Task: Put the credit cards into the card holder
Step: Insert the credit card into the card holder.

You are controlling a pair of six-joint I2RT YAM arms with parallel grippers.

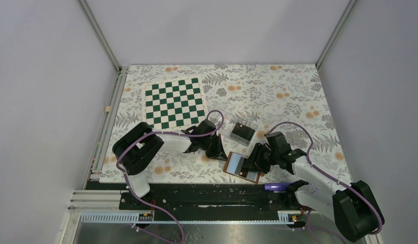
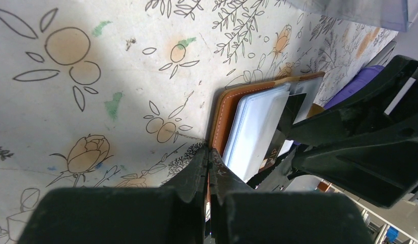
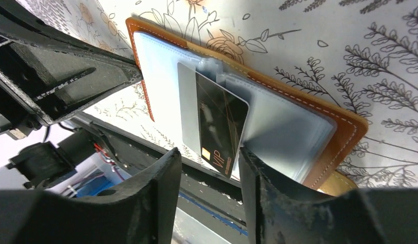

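The card holder [image 1: 242,166] lies open on the floral cloth near the front edge, brown leather [image 3: 344,122] with pale blue sleeves. My left gripper [image 2: 208,152] is shut on its leather edge [image 2: 227,117]. A black credit card [image 3: 219,127] with a gold mark sits partly in a sleeve, its near end sticking out. My right gripper [image 3: 209,155] is open, its fingers on either side of that end and not closed on it. The card also shows as a dark sliver [image 2: 291,109] in the left wrist view. Another black credit card [image 1: 242,132] lies in the clear plastic box.
The clear plastic box [image 1: 225,131] stands just behind the holder. A green and white chessboard [image 1: 174,102] lies at the back left. Right in front of the holder is the black base rail [image 1: 212,195]. The two grippers [image 1: 220,152] [image 1: 255,160] are close together.
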